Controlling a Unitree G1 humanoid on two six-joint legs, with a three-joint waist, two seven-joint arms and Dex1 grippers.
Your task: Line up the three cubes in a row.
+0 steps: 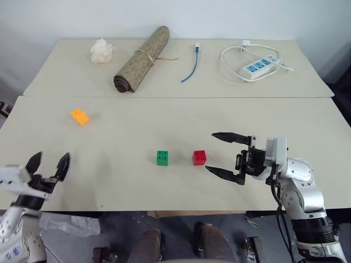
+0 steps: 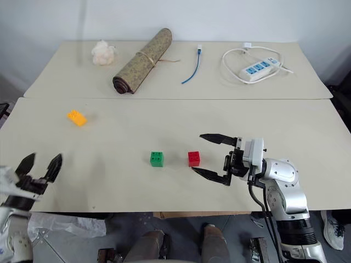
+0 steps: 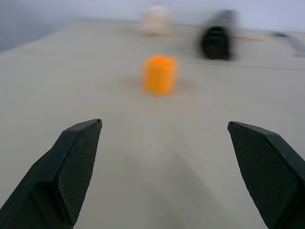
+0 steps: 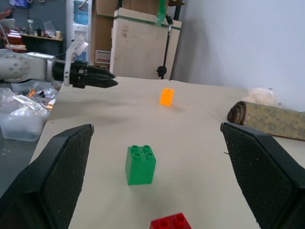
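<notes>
Your left gripper (image 1: pixel 49 163) hangs over the near left edge of the near table (image 1: pixel 120 186), its jaws spread wide and holding nothing. Your right gripper (image 1: pixel 220 154) sits low over the near right part of that table, pointing left, its fingers also wide apart and empty. The red cube (image 1: pixel 199 158) stands just left of the right gripper's fingertips, not touching them. The green cube (image 1: pixel 162 158) stands just left of the red one, with a small gap between them, and the two are about level with each other. The orange cube (image 1: pixel 79 116) lies well apart from both, farther back and off to the left, turned at an angle to the table edge; it is straight ahead of your left gripper in the left wrist view. So two cubes are side by side and the third is out of line. On the far table (image 1: pixel 71 76) you have a white fluffy lump (image 1: pixel 102 51) at the left, a rolled mat (image 1: pixel 141 59) beside it, a blue cable (image 1: pixel 192 66) near the middle and a white power strip (image 1: pixel 259 66) with its cord at the right.
</notes>
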